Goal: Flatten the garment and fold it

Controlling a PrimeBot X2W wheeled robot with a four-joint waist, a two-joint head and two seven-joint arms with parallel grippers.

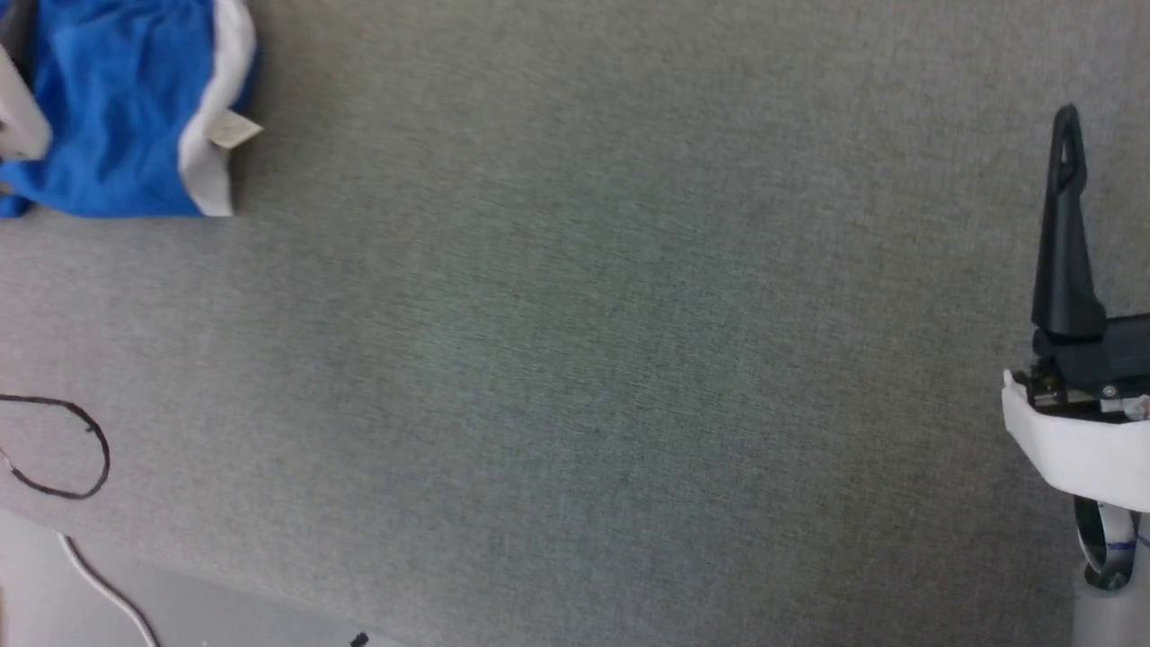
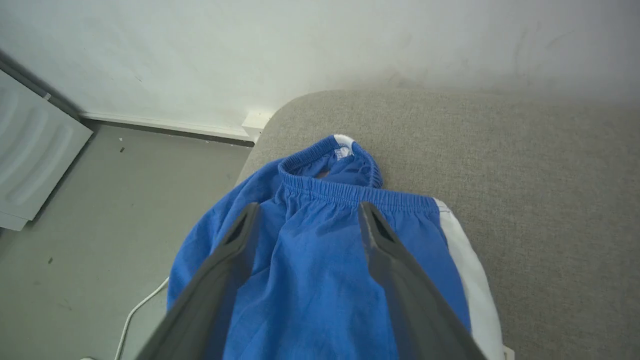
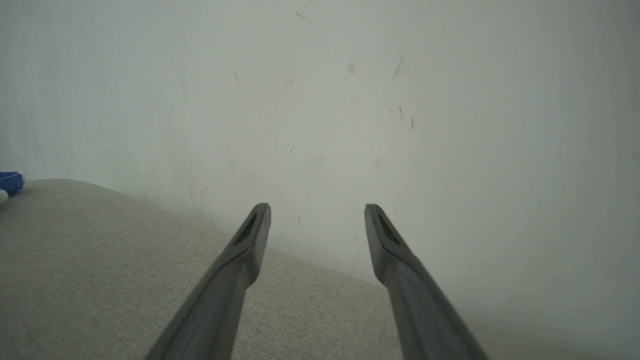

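Covering most of the head view, a grey fabric-topped surface (image 1: pixel 575 359) spreads wide, and a pale wall (image 3: pixel 400 100) rises behind it. The garment (image 2: pixel 320 280), bright blue with a white side stripe, lies bunched at the surface's far left corner, elastic waistband toward the wall, one side spilling past the edge over the grey floor (image 2: pixel 100 225). The left gripper (image 2: pixel 309 212) hangs directly above it, fingers spread, gripping nothing; whether they touch the cloth I cannot tell. The right gripper (image 3: pixel 317 212) sits well apart at the right, jaws wide and empty above bare fabric. A black cable loop (image 1: pixel 63 449) lies near the surface's near left edge. A small pale tag (image 1: pixel 235 131) sticks out beside the stripe.
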